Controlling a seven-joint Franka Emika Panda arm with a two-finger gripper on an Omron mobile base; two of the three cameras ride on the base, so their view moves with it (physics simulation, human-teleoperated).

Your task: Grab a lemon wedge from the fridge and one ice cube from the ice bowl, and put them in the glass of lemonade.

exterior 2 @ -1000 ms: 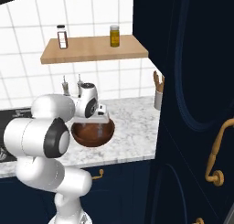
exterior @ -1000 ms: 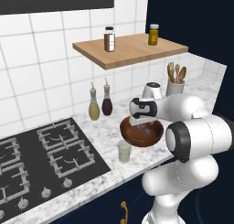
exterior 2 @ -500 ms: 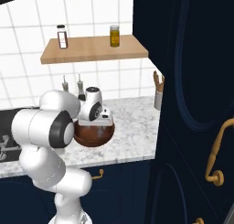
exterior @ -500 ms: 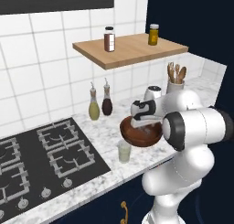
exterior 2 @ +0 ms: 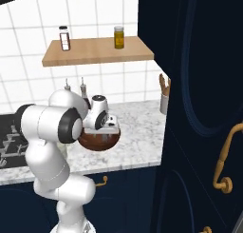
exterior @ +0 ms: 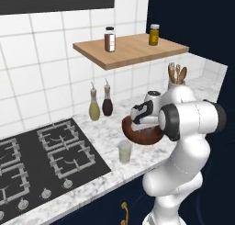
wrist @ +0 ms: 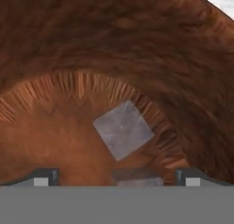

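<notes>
**Gripper down in the ice bowl, jaws wide over a cube**

Where the white arm bends forward over the counter, its gripper (wrist: 117,175) reaches down into the ice bowl (exterior: 137,136), and the hand view shows the two dark fingertips (wrist: 45,176) set far apart at the bottom of the picture, nothing pinched between them. Ahead of them lies an ice cube (wrist: 123,129), a pale grey square face turned like a diamond, resting on the bowl's floor; a second greyish piece sits low between the tips, too cut off to name. The bowl is round and dark brown outside, with a streaky, wood-like grain inside that runs in concentric bands down the wall and fans into short radial strokes around the flat bottom.

The glass of lemonade (exterior: 125,151), a small clear tumbler with pale liquid, stands on the counter near the front edge, just in front of the bowl and beside the hob.

The counter (exterior 2: 137,132) is white marble with grey veining, over navy cabinet fronts with gold handles. A black gas hob (exterior: 41,160) is set into it. Two spouted bottles (exterior: 101,105) stand against the white tiled wall, and a grey utensil holder (exterior: 176,81) with wooden utensils stands near the corner. A wooden shelf (exterior: 131,49) above carries two small jars (exterior: 109,39).
</notes>
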